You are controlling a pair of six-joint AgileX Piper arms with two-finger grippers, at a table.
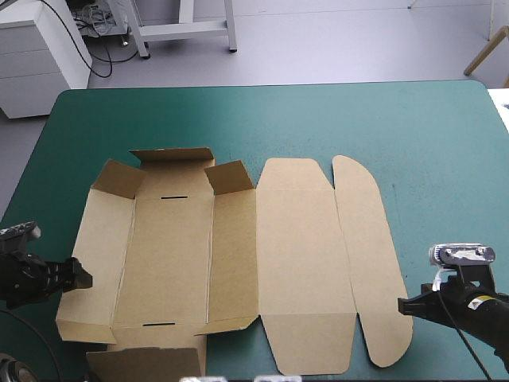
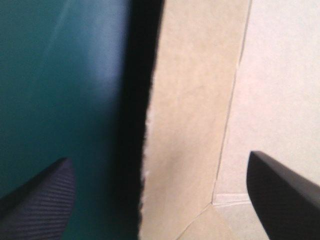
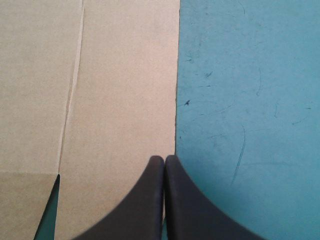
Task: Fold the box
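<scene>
The teal-green table [image 1: 398,119] holds the brown box [image 1: 302,263], almost flat. The left gripper [image 1: 83,277] is spread at its left edge; the right gripper [image 1: 402,305] is pressed together at its right edge. Folding seems just starting: next, lift a wall.

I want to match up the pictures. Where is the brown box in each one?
High view: the box lies spread out across the table's middle, with small flaps raised at its far left corner.
Left wrist view: the box's edge runs between the fingers of the open left gripper.
Right wrist view: the box's edge runs straight ahead of the shut right gripper.
Shared landmark: the teal-green cover bordering the board.
</scene>
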